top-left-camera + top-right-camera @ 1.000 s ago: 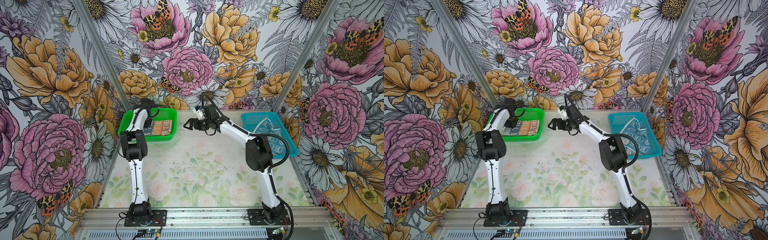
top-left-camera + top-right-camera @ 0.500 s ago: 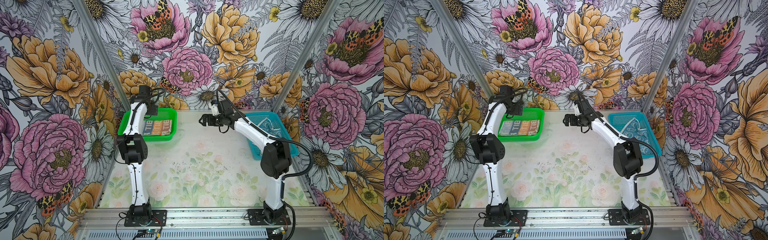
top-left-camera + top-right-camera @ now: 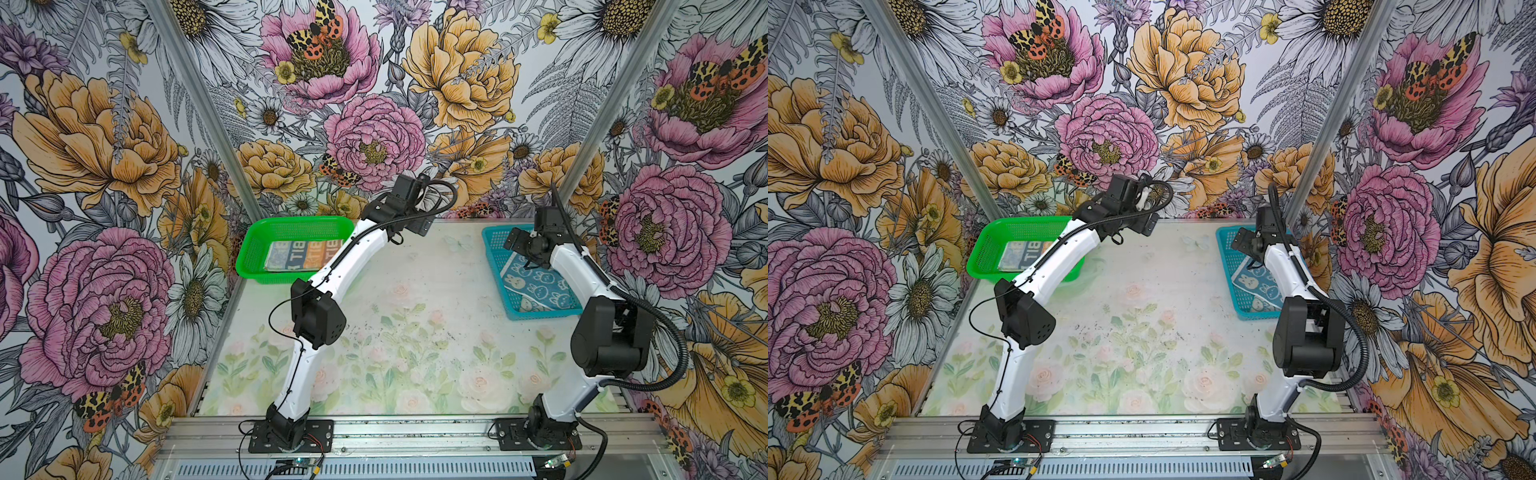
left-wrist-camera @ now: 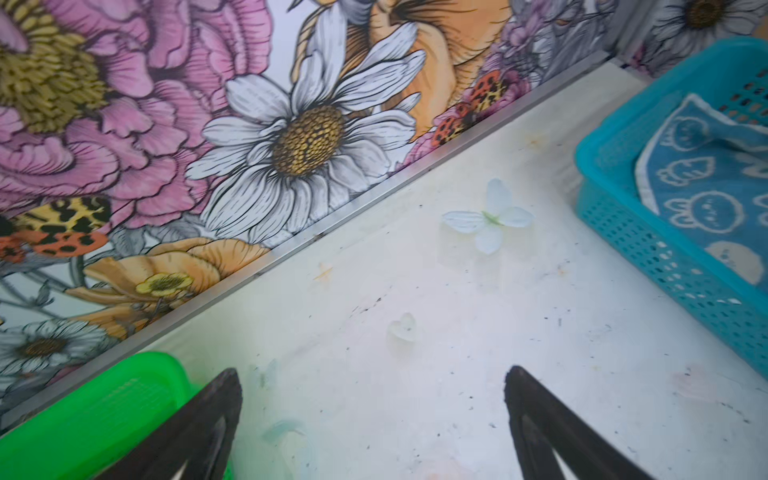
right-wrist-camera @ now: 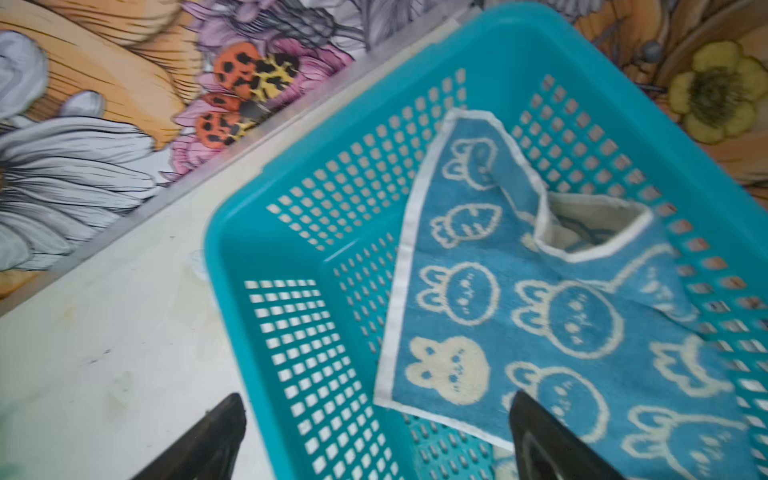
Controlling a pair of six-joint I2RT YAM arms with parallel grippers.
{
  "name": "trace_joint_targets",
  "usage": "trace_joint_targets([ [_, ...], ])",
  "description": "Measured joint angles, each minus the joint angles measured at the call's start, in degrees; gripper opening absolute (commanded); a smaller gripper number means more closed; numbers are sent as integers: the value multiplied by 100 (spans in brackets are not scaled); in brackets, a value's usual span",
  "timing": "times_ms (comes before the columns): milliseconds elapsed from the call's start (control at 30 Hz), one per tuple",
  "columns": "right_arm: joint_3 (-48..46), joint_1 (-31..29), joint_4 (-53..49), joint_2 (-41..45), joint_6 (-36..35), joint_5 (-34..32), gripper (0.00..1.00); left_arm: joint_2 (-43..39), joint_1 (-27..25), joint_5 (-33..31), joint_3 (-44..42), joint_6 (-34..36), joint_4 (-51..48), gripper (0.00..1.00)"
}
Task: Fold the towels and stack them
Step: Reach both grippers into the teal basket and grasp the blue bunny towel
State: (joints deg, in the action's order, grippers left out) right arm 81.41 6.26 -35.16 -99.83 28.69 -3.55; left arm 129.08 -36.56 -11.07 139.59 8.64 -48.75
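A crumpled blue terry towel printed with cream rabbits and carrots lies in the turquoise perforated plastic basket at the right rear of the pale floral-printed tabletop, one white-hemmed corner doubled back on itself. The right hand, which a second ago hung over the middle of the tabletop, has swung across and now hovers above the basket, fingers spread wide and empty; whether it touches the cloth cannot be told. Across the tabletop, a flat folded cloth banded in blue and orange rests in the green perforated plastic basket at the left rear. The left hand, low over that basket a second ago, has lifted out and turned toward the rear middle, released and carrying nothing. The drop-off on the left looks finished, and the blue towel appears to be the next for folding. The turquoise basket's raised walls hem the towel in, and its rumpled lie leaves few clean edges to pinch; the left forearm crosses in front of the green basket in both top views, hiding part of the folded cloth
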Motion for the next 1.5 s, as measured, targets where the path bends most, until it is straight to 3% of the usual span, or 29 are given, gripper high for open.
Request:
trace_joint_targets([
  [300, -782, 332, -240, -197, 42, -1025, 99, 625, -907, -131, 433, 273, 190, 99],
  [667, -809, 448, -345, -970, -129, -1255, 98, 691, -970, -212, 415, 341, 195, 99],
  [833, -785, 503, -352, -1058, -363, -1276, 83, 691, -973, -260, 409, 356, 195, 99],
  [1000, -522, 485, -531, -1252, -621, -1235, 61, 691, -973, -262, 409, 354, 197, 99],
  [1100, -505, 494, -568, -1276, -734, -1300, 32, 691, -973, -262, 407, 352, 197, 99],
  [1200, -505, 507, -662, -1283, -798, -1300, 10, 691, -973, -280, 385, 345, 214, 99],
  [1500, -59, 385, -1215, -811, -774, -813, 0, 688, -973, -640, 352, 330, 234, 99],
])
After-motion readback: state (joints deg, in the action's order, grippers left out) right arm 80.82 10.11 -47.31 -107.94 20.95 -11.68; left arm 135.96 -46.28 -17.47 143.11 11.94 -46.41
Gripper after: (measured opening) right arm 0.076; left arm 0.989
